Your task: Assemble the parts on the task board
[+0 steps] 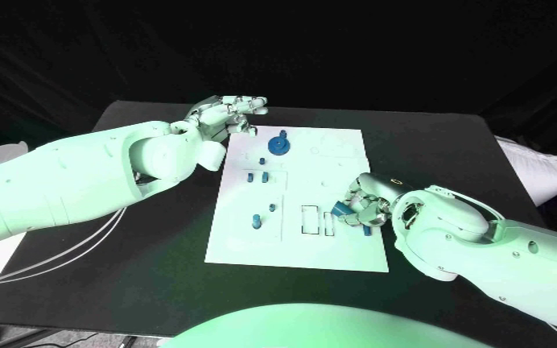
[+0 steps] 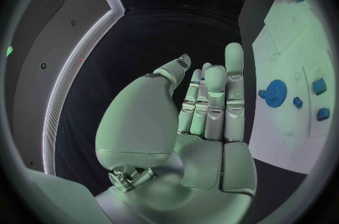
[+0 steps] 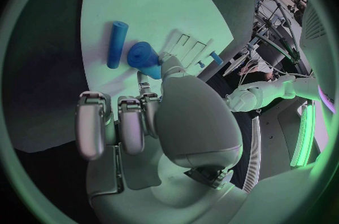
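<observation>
The white task board [image 1: 304, 245] lies mid-table. A blue gear [image 1: 280, 145] stands at its far end, seen again as the gear [image 2: 276, 90] in the left wrist view. My left hand [image 1: 228, 113] hovers by the board's far left corner, fingers straight and holding nothing [image 2: 212, 105]. My right hand [image 1: 365, 202] rests low over the board's near right part. Its thumb and a fingertip pinch a short blue part [image 3: 144, 59], the other fingers curled in. A blue cylinder [image 3: 116, 43] lies loose on the board just on the near side of it, also visible as the cylinder [image 1: 368, 231].
Two small blue blocks [image 1: 257, 176] and an upright blue peg [image 1: 257, 220] sit on the board's left half. Narrow rectangular slots [image 1: 317, 219] lie just left of my right hand. Black table [image 1: 139, 267] surrounds the board, with white cables [image 1: 70, 251] at its left.
</observation>
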